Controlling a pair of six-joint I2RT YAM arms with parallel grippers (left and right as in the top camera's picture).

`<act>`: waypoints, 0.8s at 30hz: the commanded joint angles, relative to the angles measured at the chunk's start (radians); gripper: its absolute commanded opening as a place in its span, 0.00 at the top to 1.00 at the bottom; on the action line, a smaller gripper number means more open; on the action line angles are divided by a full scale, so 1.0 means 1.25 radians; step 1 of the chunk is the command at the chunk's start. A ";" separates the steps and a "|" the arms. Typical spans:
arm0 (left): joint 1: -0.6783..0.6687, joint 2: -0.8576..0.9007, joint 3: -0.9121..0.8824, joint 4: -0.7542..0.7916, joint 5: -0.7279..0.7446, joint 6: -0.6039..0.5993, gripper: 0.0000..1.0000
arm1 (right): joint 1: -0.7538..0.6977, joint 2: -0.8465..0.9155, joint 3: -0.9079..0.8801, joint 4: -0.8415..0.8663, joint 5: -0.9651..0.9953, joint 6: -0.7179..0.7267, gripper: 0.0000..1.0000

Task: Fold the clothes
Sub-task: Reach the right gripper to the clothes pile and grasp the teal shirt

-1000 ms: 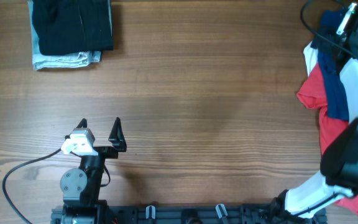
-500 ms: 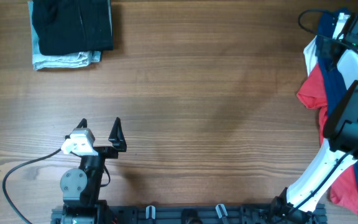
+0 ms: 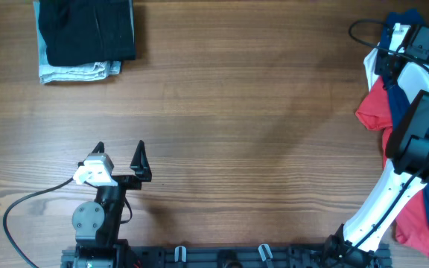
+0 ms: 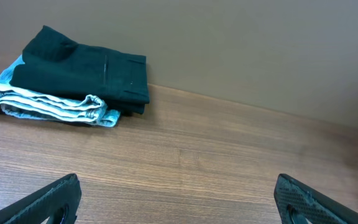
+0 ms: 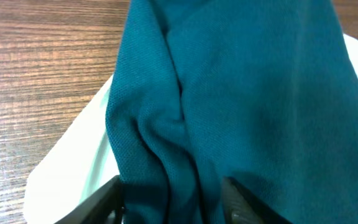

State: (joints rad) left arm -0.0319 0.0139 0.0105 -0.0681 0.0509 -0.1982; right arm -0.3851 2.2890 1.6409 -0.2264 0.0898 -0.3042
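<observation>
Right jaws, flanking blue shirt [image 5: 241, 93] fold

Even soft light; right-wrist close-up perhaps blurred.

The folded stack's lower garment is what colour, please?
The lower garment is light blue; best in left wrist view.

I'm looking at my left arm [image 3: 99, 212], black with a grey round joint [image 3: 88, 220] and white wrist block [image 3: 95, 171], black pointed fingers [image 3: 141, 155], black cable [image 3: 7, 216] trailing, my right arm [image 3: 382, 205] showing white and black shells, thin cable [image 3: 360, 28] looping
</observation>
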 commanded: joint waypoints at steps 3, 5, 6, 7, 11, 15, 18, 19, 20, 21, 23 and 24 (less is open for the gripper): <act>-0.004 -0.007 -0.004 -0.004 0.006 0.012 0.00 | -0.001 0.021 0.018 0.005 -0.007 -0.005 0.59; -0.004 -0.007 -0.004 -0.004 0.006 0.013 0.00 | -0.001 0.022 0.018 0.006 -0.007 -0.005 0.56; -0.004 -0.007 -0.004 -0.004 0.006 0.013 0.00 | -0.001 0.023 0.017 0.006 -0.007 -0.005 0.56; -0.004 -0.007 -0.004 -0.004 0.006 0.013 0.00 | -0.001 0.026 0.017 0.009 -0.007 -0.005 0.52; -0.004 -0.007 -0.004 -0.004 0.006 0.013 0.00 | -0.001 0.040 0.017 0.019 -0.006 -0.002 0.60; -0.004 -0.007 -0.004 -0.004 0.006 0.012 0.00 | -0.002 0.040 0.017 0.023 0.015 -0.001 0.80; -0.004 -0.007 -0.004 -0.004 0.006 0.012 0.00 | -0.002 0.040 0.017 0.025 0.015 0.013 0.96; -0.004 -0.007 -0.004 -0.004 0.006 0.012 0.00 | -0.002 0.040 0.017 0.026 0.015 0.024 0.96; -0.004 -0.007 -0.004 -0.004 0.006 0.012 0.00 | -0.002 0.037 0.017 0.026 0.020 0.041 0.96; -0.004 -0.007 -0.004 -0.004 0.006 0.012 0.00 | -0.002 0.028 0.017 0.026 0.021 0.057 0.96; -0.004 -0.007 -0.004 -0.004 0.006 0.012 0.00 | -0.002 -0.004 0.018 0.025 0.024 0.075 0.96; -0.004 -0.007 -0.004 -0.004 0.006 0.012 0.00 | -0.002 -0.035 0.018 0.025 0.046 0.103 0.96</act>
State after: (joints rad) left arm -0.0319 0.0139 0.0105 -0.0681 0.0509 -0.1982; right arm -0.3851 2.3123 1.6409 -0.2001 0.1024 -0.2527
